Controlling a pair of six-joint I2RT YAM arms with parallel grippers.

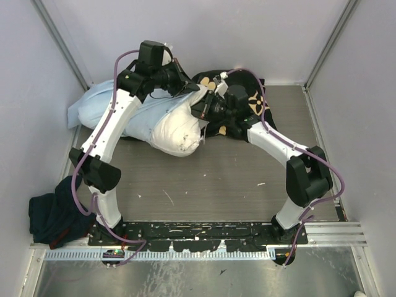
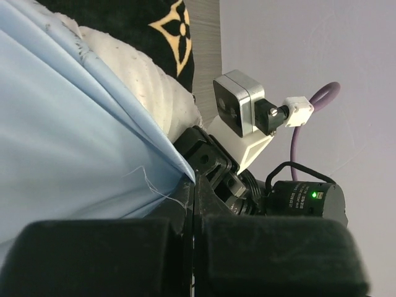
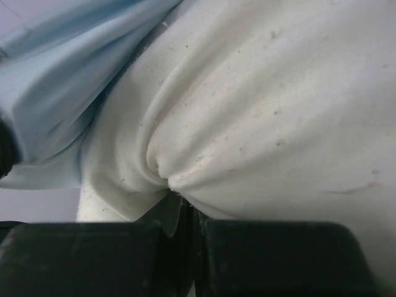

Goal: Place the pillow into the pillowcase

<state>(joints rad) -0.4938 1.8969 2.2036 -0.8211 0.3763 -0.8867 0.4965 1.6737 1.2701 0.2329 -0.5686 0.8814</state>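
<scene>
The left gripper [image 2: 193, 213] has its jaws pressed together, and the hem of the pillowcase [image 2: 74, 142] runs down into the seam between them, so it appears to be pinching that light blue edge. From this gripper the blue fabric spreads away to one side, and the pillow [image 2: 151, 77] bulges out from under the hem just beyond the fingertips. Further off past the pillow lies a black cloth with tan flowers [image 2: 158, 25].

The right gripper [image 3: 189, 219] is also closed, with a gathered fold of the cream pillow [image 3: 278, 111] drawn in between its pads. The pillowcase [image 3: 62, 74] lies beside that fold, a little ahead of the fingers.

From above, the two grippers sit close together at the pillowcase mouth, left gripper [image 1: 184, 83] and right gripper [image 1: 205, 106]. The pillow [image 1: 176, 131] is partly inside the pillowcase [image 1: 99, 102], its bare end sticking out onto the tabletop [image 1: 216, 179]. A dark blue cloth [image 1: 52, 213] lies well behind the left gripper, near that arm's base
</scene>
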